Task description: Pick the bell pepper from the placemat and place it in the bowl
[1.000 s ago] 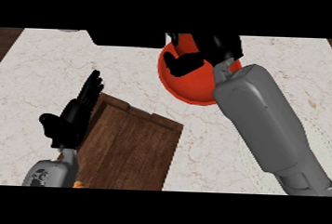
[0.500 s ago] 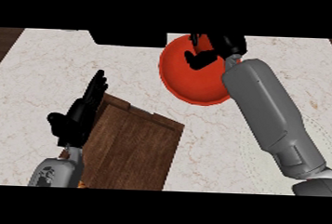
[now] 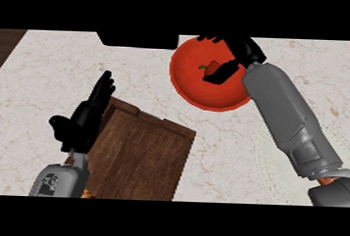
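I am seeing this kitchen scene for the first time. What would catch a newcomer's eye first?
First, the big red bowl at the counter's far side, with the right robot hand over its rim and a red bell pepper with a green stem inside. Next, the brown wooden placemat at lower left, where the left robot hand rests open, fingers up.

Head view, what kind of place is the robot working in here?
Probably a kitchen counter: a pale marbled countertop, a red bowl with a bell pepper in it, and a wooden placemat.
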